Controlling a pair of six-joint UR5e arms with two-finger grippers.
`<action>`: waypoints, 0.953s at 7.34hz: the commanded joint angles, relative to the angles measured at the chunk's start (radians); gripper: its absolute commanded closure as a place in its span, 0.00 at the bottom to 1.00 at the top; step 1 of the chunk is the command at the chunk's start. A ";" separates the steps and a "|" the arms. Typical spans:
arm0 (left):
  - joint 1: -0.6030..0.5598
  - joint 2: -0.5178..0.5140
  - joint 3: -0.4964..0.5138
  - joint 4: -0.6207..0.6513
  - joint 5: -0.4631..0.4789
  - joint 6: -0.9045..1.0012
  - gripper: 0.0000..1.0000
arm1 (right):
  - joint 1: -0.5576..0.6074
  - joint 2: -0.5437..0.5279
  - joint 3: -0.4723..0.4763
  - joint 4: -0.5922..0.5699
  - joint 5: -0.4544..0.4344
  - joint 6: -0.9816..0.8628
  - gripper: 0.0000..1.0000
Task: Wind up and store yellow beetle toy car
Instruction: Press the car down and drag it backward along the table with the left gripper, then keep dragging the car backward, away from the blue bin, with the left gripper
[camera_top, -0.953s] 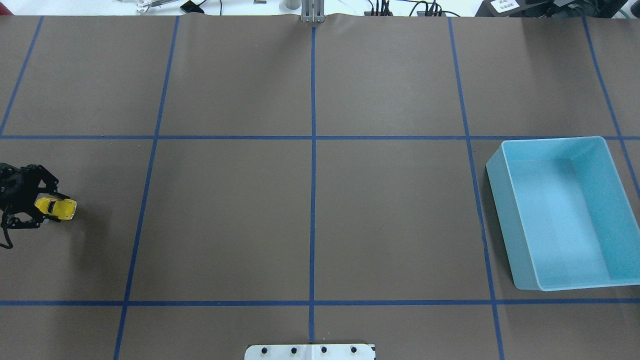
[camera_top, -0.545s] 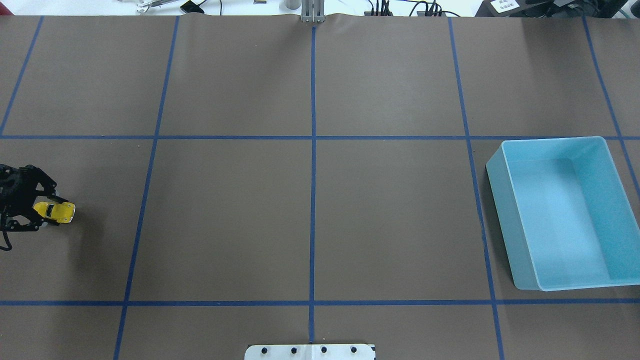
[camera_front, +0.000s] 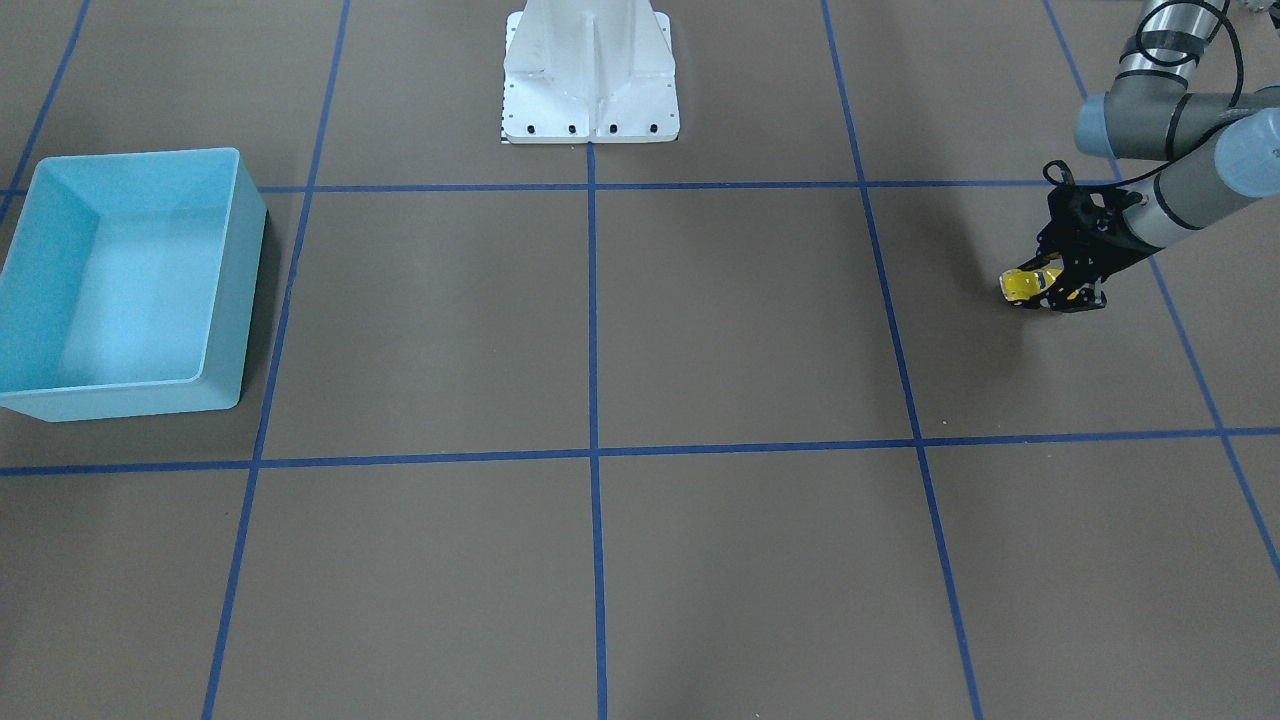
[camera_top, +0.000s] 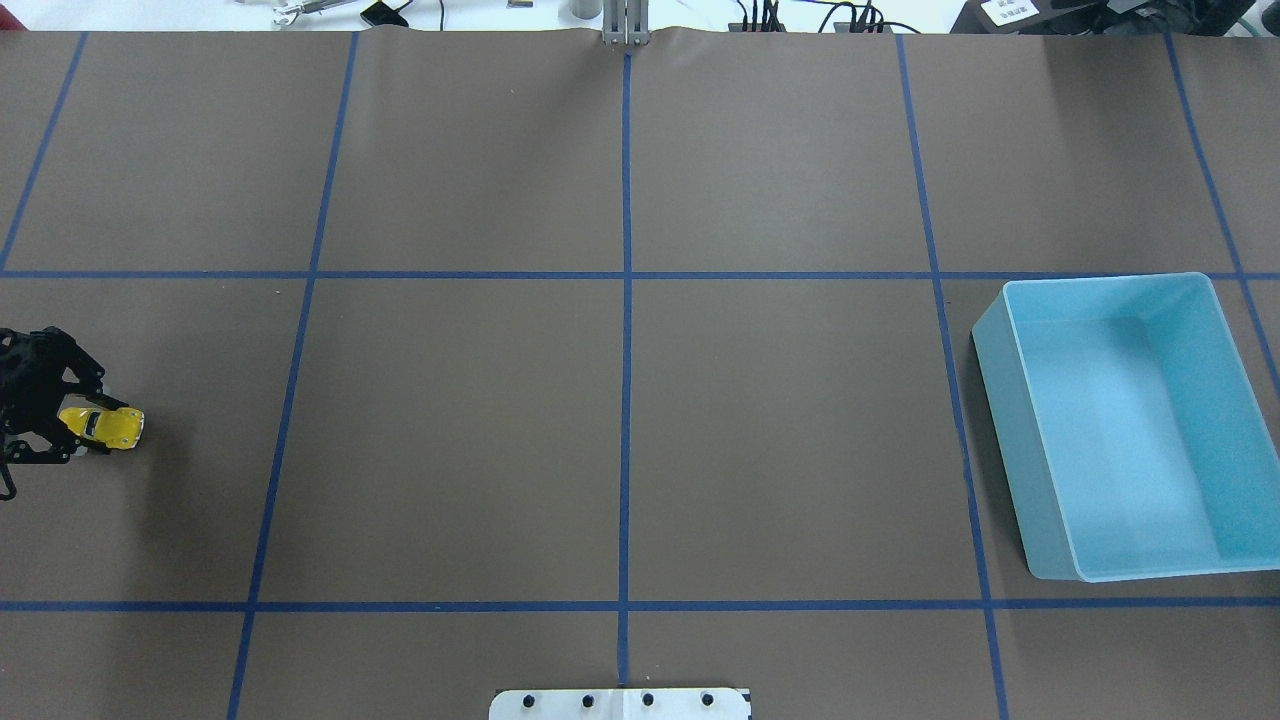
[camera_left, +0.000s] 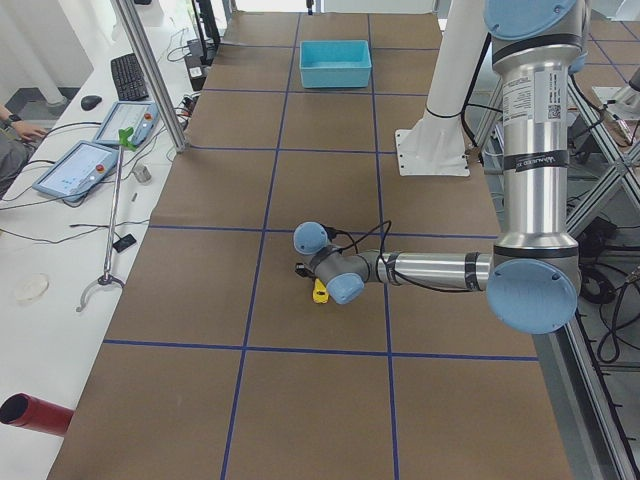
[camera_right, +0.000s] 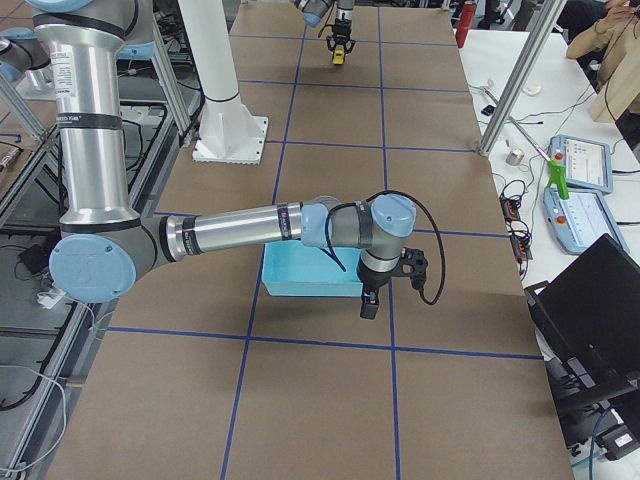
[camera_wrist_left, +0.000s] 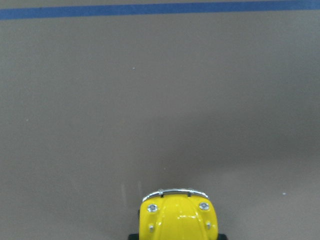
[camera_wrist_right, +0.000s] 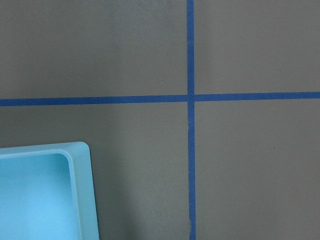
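step: wind-up (judged) | left jaws clamped on yellow beetle toy car (camera_top: 100, 427), low at bench (camera_top: 620, 420) far-left edge | right jaws near blue bin (camera_top: 1105, 283), open and empty | next: drag car backward wheels-down, then carry to bin

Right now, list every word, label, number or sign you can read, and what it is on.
Nothing can be read.
Sticker on the left arm: print too small.
White tag beyond the table: blurred.
On the yellow beetle toy car: no lettering shows.
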 joint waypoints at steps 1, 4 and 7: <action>-0.016 -0.001 0.007 0.000 -0.024 0.001 1.00 | 0.000 0.000 0.000 0.000 -0.001 -0.002 0.00; -0.016 0.002 0.018 -0.009 -0.037 0.007 1.00 | 0.000 0.000 0.000 0.002 -0.001 -0.002 0.00; -0.018 0.003 0.044 -0.047 -0.046 0.013 1.00 | 0.000 0.000 0.000 0.002 0.000 -0.002 0.00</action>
